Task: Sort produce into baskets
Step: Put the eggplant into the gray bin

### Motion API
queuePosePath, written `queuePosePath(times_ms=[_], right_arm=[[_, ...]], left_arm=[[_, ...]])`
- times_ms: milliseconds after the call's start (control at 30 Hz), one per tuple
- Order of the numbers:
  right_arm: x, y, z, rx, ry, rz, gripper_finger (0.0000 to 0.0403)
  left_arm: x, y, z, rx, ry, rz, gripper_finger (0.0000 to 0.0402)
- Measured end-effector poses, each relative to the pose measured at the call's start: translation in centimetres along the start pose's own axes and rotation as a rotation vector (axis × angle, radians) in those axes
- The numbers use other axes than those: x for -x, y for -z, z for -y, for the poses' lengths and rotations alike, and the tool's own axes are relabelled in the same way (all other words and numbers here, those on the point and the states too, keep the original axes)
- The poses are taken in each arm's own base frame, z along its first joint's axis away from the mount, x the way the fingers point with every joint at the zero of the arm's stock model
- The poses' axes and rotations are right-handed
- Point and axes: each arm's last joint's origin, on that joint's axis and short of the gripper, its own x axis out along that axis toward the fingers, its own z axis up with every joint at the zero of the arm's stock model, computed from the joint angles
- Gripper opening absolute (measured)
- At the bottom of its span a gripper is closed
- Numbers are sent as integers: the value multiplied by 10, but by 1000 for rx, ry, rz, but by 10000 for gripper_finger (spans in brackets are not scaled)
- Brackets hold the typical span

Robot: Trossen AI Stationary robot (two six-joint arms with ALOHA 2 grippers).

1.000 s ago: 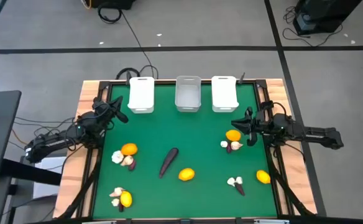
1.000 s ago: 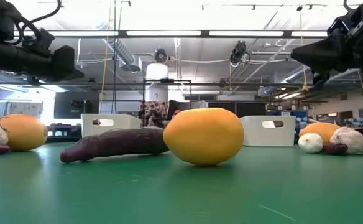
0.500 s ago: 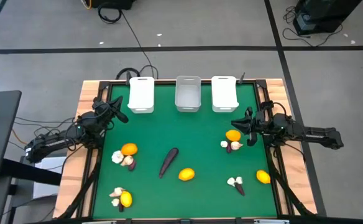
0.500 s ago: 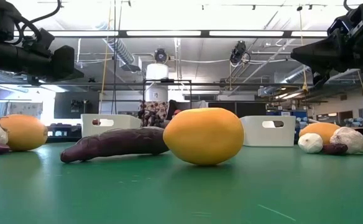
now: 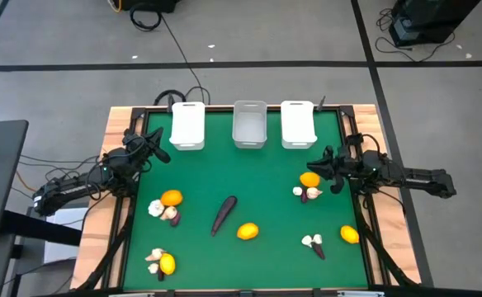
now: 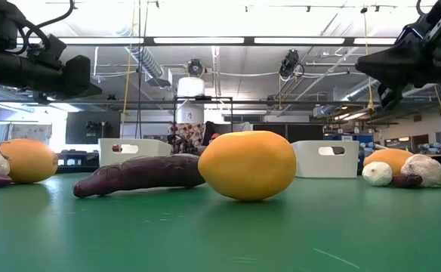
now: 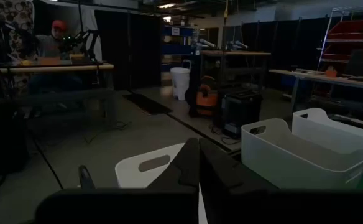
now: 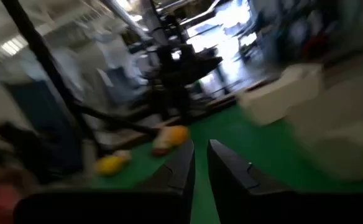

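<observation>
Three baskets stand in a row at the far edge: white (image 5: 187,125), greyish translucent (image 5: 249,124), white (image 5: 298,124). Produce lies scattered on the green mat: a long eggplant (image 5: 224,214) and a citrus (image 5: 248,232) in the middle, and a citrus (image 5: 309,179) with garlic (image 5: 298,191) and a small eggplant (image 5: 312,195) at the right. Further clusters lie at the left (image 5: 172,198), near left (image 5: 167,263) and near right (image 5: 350,235). My left gripper (image 5: 157,148) hovers shut and empty at the far left. My right gripper (image 5: 325,165) hovers above the right citrus, fingers close together, empty.
The mat's middle, between the baskets and the long eggplant (image 6: 141,174), is bare. Wooden table edges (image 5: 117,132) and cables flank the mat. In the left wrist view the baskets (image 7: 293,152) stand just ahead, and a person sits far back in the room.
My right gripper has drawn back a little toward the table's right edge and tipped slightly. The produce and baskets lie as before.
</observation>
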Motion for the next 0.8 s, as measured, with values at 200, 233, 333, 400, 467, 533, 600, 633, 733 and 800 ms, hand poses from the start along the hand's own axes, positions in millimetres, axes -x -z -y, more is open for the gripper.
queuePosePath(times_ms=[200,233,333,400,467,533,600,633,733,800], right_arm=[[0,0,-1,-109,-27,-9,58],[0,0,-1,-107,-27,-9,58],[0,0,-1,-104,-27,-9,58],[0,0,-1,-104,-27,-8,58],[0,0,-1,-104,-27,-8,58],[0,0,-1,-103,-26,-8,58],[0,0,-1,-102,-26,-8,58],[0,0,-1,-102,-25,-7,58],[0,-3,-1,-100,-12,37,58],[0,-10,-3,-99,11,124,58]], left_arm=[[0,0,0,0,0,0,6],[0,0,0,0,0,0,6],[0,0,0,0,0,0,6],[0,0,0,1,0,1,6],[0,0,0,2,0,2,6],[0,0,0,3,0,3,6],[0,0,0,3,0,3,6],[0,0,0,3,0,3,6],[0,0,0,3,0,3,6],[0,0,0,5,0,5,6]])
